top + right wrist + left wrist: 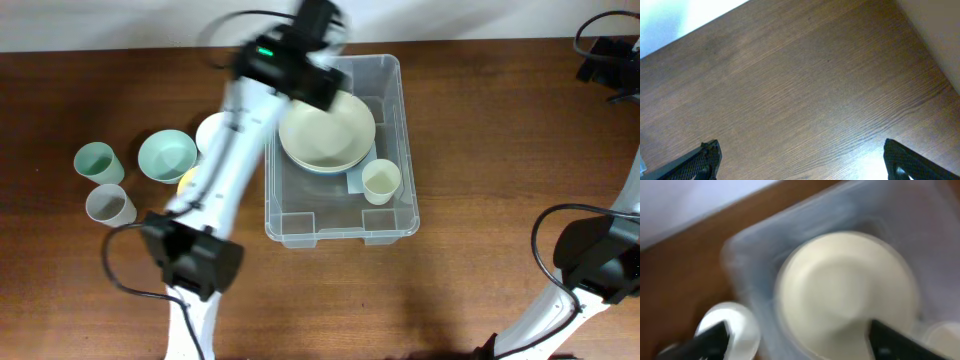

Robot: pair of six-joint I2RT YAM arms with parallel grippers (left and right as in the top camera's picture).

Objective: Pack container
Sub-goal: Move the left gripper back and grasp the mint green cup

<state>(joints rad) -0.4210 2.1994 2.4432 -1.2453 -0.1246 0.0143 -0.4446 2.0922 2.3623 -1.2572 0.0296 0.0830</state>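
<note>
Kid: Where is the tub (392, 75)?
Robot: Right under my left gripper (800, 347). Its jaws are wide apart, holding nothing. A cream bowl (845, 295) sits in the tub, below them.
Kid: And your right gripper (802, 160)?
Robot: Wide apart too, holding nothing. The brown table (805, 75) is under its jaws.

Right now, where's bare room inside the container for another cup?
In the container, the near-left floor, between the cream bowl, the small cup and the front wall. The far half is crowded: bowl fills it, left gripper hovering there.
</note>
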